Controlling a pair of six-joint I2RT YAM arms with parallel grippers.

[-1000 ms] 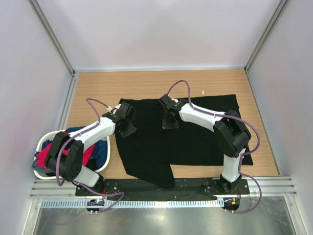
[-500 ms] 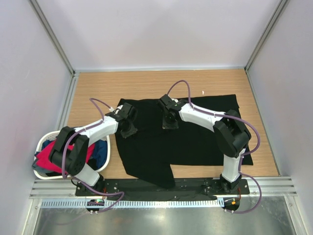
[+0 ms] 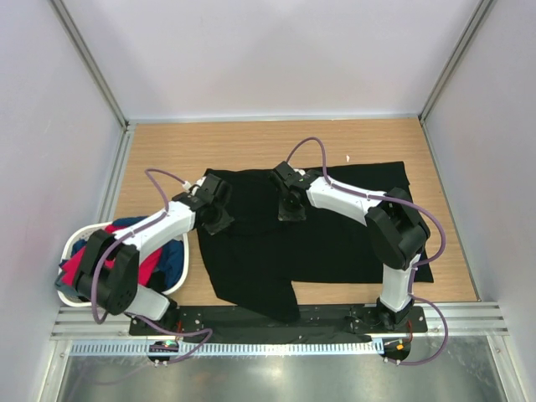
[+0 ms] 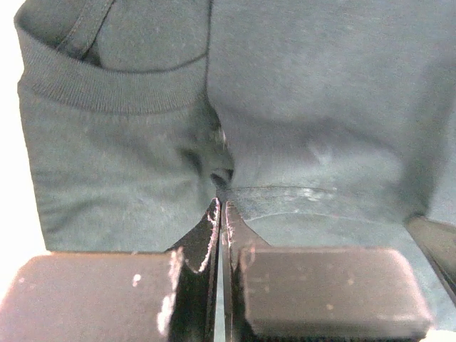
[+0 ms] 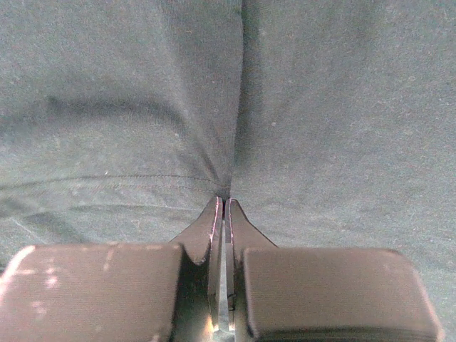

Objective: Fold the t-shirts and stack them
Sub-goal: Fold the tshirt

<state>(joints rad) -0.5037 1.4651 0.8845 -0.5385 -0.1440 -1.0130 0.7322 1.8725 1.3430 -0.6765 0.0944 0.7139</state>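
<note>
A large black t-shirt (image 3: 335, 243) lies spread on the wooden table, its near left corner hanging over the front edge. My left gripper (image 3: 219, 219) is shut on a pinch of its cloth near the ribbed collar (image 4: 114, 92), at the shirt's left edge; the left wrist view (image 4: 221, 203) shows the jaws closed with fabric bunched at the tips. My right gripper (image 3: 291, 209) is shut on a pinch of the black cloth near the shirt's upper middle; the right wrist view (image 5: 223, 201) shows a fold running into the tips. Red and blue shirts (image 3: 159, 260) lie in the basket.
A white oval basket (image 3: 71, 293) stands at the table's left front, beside my left arm. A small white scrap (image 3: 349, 157) lies on the wood behind the shirt. Grey walls close the table at left, right and back.
My left arm's elbow swung slightly right and then back left; its gripper stays on the shirt at about the same place. The right arm has not moved.
</note>
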